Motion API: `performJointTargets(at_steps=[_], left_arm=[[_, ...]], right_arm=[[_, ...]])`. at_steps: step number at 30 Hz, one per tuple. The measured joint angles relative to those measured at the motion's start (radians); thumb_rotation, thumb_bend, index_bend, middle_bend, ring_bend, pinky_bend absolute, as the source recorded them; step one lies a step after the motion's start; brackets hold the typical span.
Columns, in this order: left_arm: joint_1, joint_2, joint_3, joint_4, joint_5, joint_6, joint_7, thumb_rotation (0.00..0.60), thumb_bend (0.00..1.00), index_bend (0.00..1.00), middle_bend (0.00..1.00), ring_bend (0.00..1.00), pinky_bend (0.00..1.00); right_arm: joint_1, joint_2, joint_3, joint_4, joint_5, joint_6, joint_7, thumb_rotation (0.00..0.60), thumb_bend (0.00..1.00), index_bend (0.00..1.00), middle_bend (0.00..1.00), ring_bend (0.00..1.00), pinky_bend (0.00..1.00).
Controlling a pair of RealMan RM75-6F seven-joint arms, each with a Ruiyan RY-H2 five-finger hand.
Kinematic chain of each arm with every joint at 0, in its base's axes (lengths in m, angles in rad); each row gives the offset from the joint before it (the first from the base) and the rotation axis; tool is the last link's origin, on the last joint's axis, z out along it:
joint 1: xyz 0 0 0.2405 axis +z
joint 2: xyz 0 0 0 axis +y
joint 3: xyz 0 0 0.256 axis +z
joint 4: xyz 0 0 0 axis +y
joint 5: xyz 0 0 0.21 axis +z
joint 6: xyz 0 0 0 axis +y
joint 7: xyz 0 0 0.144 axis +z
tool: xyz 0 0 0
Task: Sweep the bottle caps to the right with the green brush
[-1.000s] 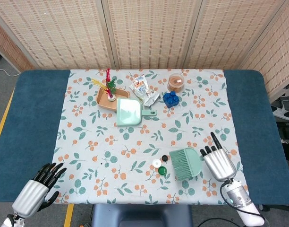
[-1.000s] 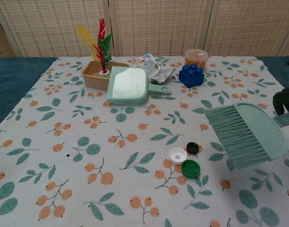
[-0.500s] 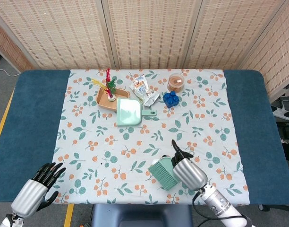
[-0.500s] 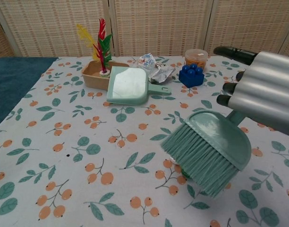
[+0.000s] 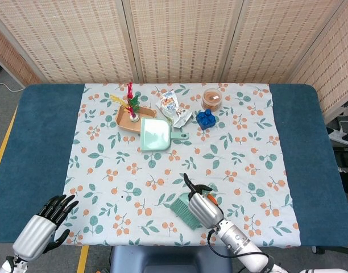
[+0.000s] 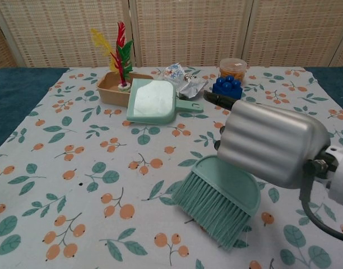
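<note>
My right hand (image 5: 203, 208) (image 6: 269, 144) grips the green brush (image 5: 182, 207) (image 6: 217, 200) near the front edge of the cloth. The bristles point down and to the left, close to the cloth. The bottle caps are hidden in both views, behind the brush and my right hand. Off the cloth at the front left corner, my left hand (image 5: 42, 227) hangs with its fingers spread and nothing in it; the chest view does not show it.
At the back of the floral cloth (image 5: 117, 165) lie a green dustpan (image 5: 155, 134) (image 6: 153, 101), a tan tray (image 5: 128, 118) holding a feathered toy (image 6: 119, 53), a snack packet (image 5: 174, 108), a blue block (image 5: 205, 119) and a lidded tub (image 5: 212, 98).
My right hand has carried the brush leftward over the last second, from right of the caps to over and past them. The caps have gone out of sight. The left hand has stayed put.
</note>
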Motion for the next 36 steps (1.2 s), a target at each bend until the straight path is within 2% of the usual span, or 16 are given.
performJointTargets(at_steps=[19,36], left_arm=[[0.0,-0.002,0.0,0.002,-0.002,-0.003,0.004,0.6,0.41,0.0,0.0,0.0,0.09],[0.002,-0.014,-0.003,0.002,-0.012,-0.018,0.038,0.6,0.41,0.0,0.0,0.0,0.09]], right_arm=[[0.074,-0.048,-0.051,0.091,0.123,0.127,-0.161,0.6,0.5,0.99,0.86,0.6,0.0],[0.13,-0.014,-0.069,0.219,0.211,0.169,-0.119,0.6,0.5,0.99,0.86,0.6,0.0]])
